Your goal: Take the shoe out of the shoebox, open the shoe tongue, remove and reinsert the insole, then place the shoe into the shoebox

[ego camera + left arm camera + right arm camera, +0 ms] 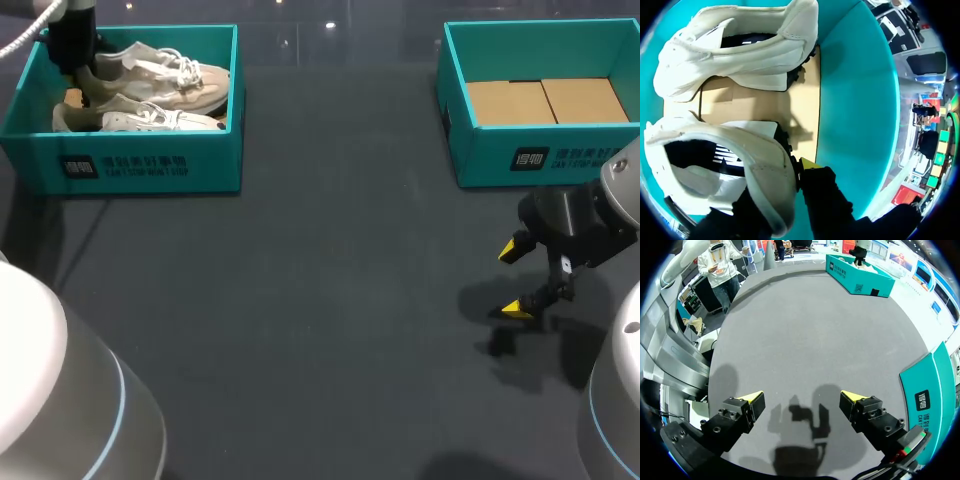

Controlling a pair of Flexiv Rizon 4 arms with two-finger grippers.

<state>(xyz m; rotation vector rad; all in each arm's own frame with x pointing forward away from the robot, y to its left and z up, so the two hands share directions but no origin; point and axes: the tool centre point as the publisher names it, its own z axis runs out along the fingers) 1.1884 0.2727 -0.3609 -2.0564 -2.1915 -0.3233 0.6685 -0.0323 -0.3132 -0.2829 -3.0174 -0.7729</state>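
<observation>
Two white-and-beige shoes lie in the teal shoebox [140, 165] at the far left of the table, a rear shoe [160, 68] and a front shoe [150, 118]. My left gripper [72, 55] is down in the box's back left corner, at the shoes' heel end. In the left wrist view the left gripper [784, 184] is shut on the heel collar of the nearer shoe [715, 160], one finger inside the opening, the yellow-tipped one [810, 164] outside. The other shoe [740, 50] lies ahead. My right gripper [516, 278] [802, 399] hangs open over bare table, holding nothing.
A second teal box [540, 155] with only a cardboard floor stands at the far right, just behind my right gripper; its wall [927, 395] shows beside that gripper. The dark table [320, 300] stretches between the boxes. The first box's wall [855, 100] rises close beside the left fingers.
</observation>
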